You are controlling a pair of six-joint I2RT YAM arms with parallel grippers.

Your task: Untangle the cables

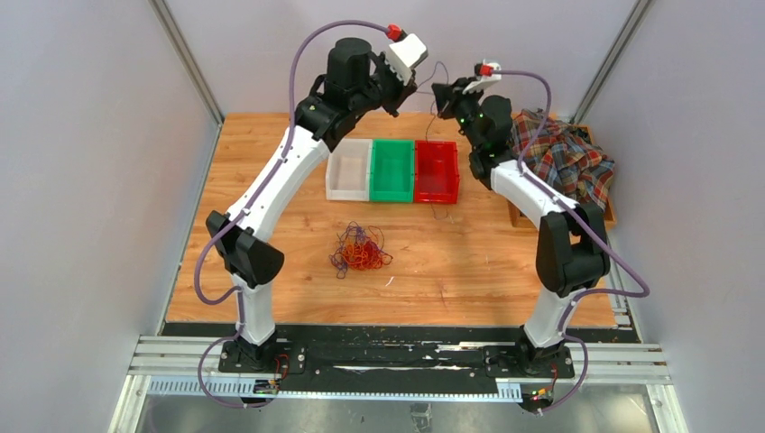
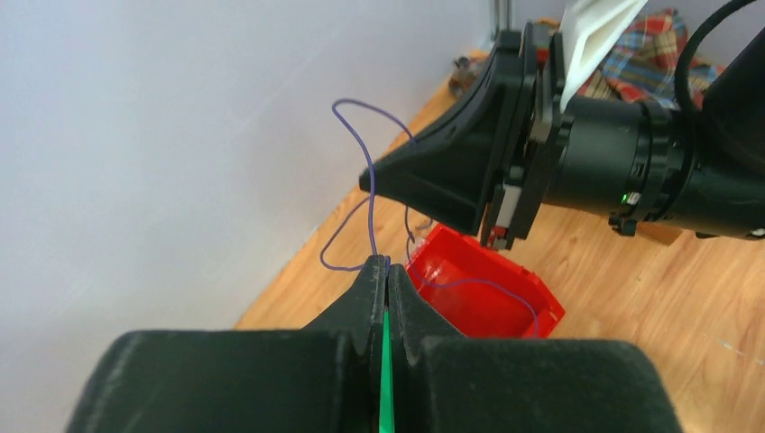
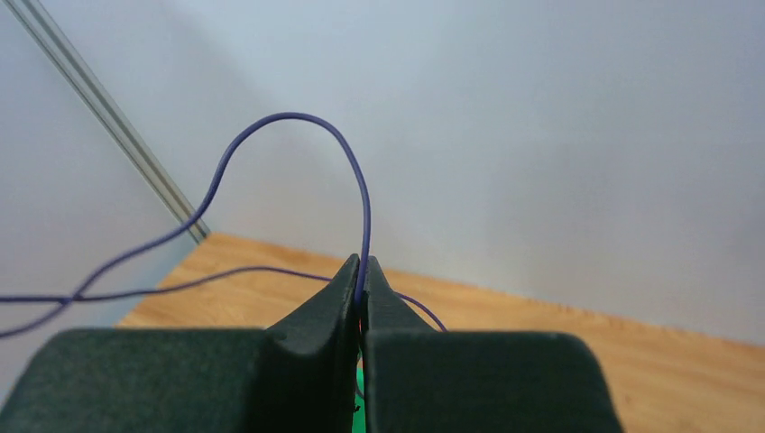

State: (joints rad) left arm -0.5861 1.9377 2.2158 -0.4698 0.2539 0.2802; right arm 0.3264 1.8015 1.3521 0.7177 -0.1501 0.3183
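- The left fingers were pressed together on a single purple cable. The strand rose from their tips and arched over toward the other arm.
- The right fingers were likewise clamped shut on the same purple strand, which curled up and away toward nine o'clock in that arm's wrist view.
- Both arms were held high over the far side of the counter. This was evidently meant to keep the strand in the air between two grips, so that it could not fall back into the others.
- Slack from the cable drooped in a loop toward the red bin, which sat at the three o'clock end of a row with a green bin and a clear bin.
- The rest of the cables lay as a tangled bunch of red, orange and purple near the middle of the counter, at six o'clock from the bins and well apart from both arms.
- The held strand looked free of that bunch, though it was too thin in the overhead view to be sure.
- With most cords knotted together, the job appeared to be at an early stage. The likely next step was to set this strand in a bin.
- A plaid cloth lay heaped at two o'clock from the bunch, beside the right arm.
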